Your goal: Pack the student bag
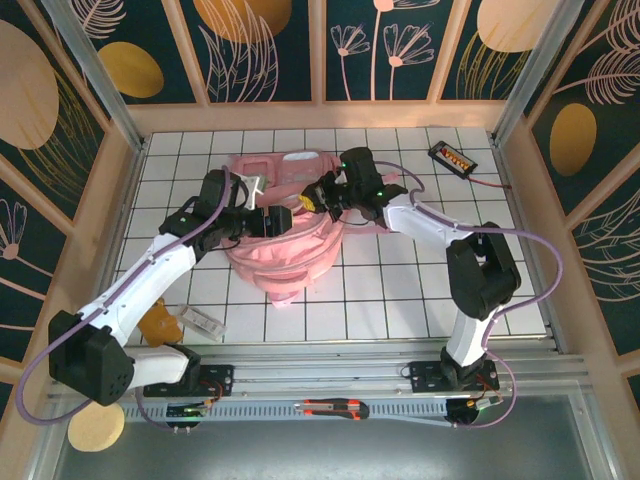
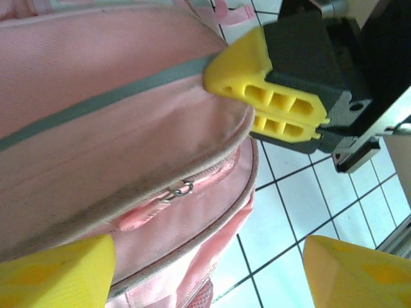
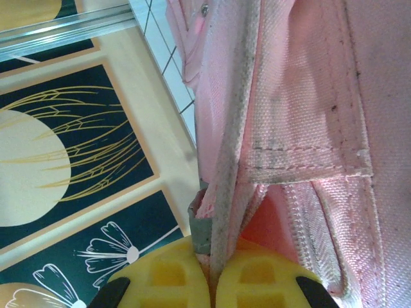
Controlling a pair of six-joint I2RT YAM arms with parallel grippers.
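The student bag [image 1: 285, 250] is a large pink backpack lying in the middle of the tiled table. My right gripper [image 1: 318, 200] is shut on the bag's upper edge; in the right wrist view its yellow fingertips [image 3: 170, 276] pinch the pale piped seam [image 3: 226, 192] beside a zipper. My left gripper [image 1: 283, 221] hovers at the bag's left side. Its jaws stand wide open [image 2: 209, 276], with the bag's pink side [image 2: 96, 128] and a zipper pull [image 2: 177, 191] in front of them. The right gripper's fingers [image 2: 257, 86] show in the left wrist view, clamped on the bag's rim.
A black device with a cable [image 1: 452, 157] lies at the back right. A clear plastic piece [image 1: 203, 322] and an amber object [image 1: 160, 322] sit near the left arm's base. A utility knife [image 1: 335, 408] rests on the front rail. Wooden walls surround the table [image 1: 420, 290].
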